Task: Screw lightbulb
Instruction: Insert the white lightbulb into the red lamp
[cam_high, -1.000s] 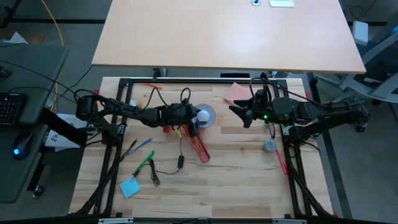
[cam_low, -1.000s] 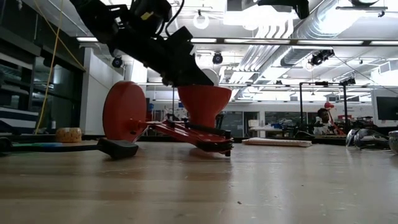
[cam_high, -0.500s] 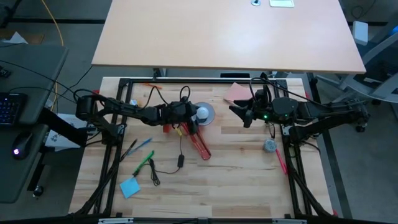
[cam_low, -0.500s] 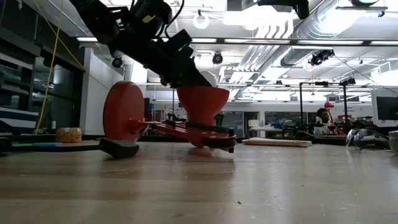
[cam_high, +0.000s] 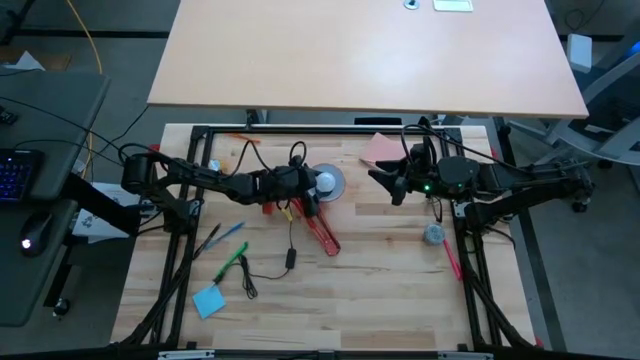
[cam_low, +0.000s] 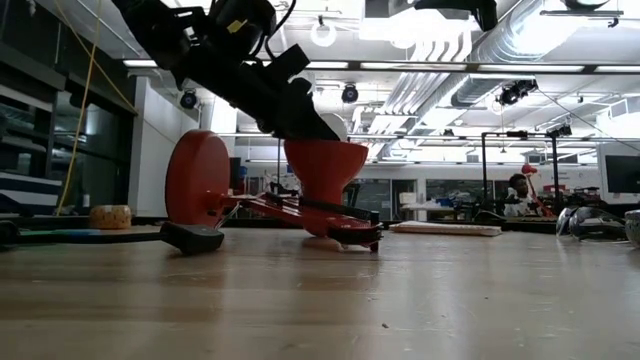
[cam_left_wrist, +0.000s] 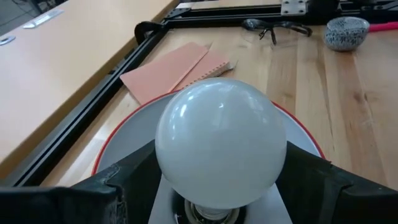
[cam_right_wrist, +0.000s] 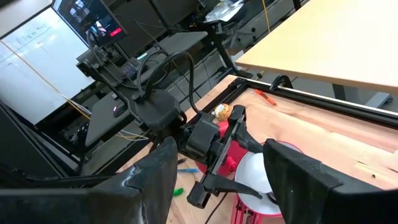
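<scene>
The white lightbulb (cam_left_wrist: 221, 140) stands with its screw base down in the red lamp's white-inside shade (cam_left_wrist: 121, 146). The lamp lies at the table's middle (cam_high: 322, 235). In the low view its shade (cam_low: 327, 165) opens upward beside the round red base (cam_low: 198, 180). My left gripper (cam_high: 314, 188) reaches in from the table's left, one finger on either side of the bulb's globe. My right gripper (cam_high: 386, 183) hovers open to the right of the lamp, well above the table, with nothing between its fingers (cam_right_wrist: 155, 180). My left gripper has its fingers (cam_left_wrist: 134, 180) level on either side of the bulb's globe (cam_left_wrist: 168, 155), coming from the table's left. The globe hides their inner faces, so I cannot tell whether they touch it.
A pink notepad (cam_high: 379, 148) lies at the far right. A grey round object (cam_high: 433, 234) with a pink handle lies by the right arm. Pens (cam_high: 228, 234), a black cord with a switch (cam_high: 289, 258) and a blue pad (cam_high: 208, 300) lie near left.
The lamp's shade has sunk a little and its folded arm has shifted slightly under my left gripper, which stays at the bulb. My right gripper has kept still.
</scene>
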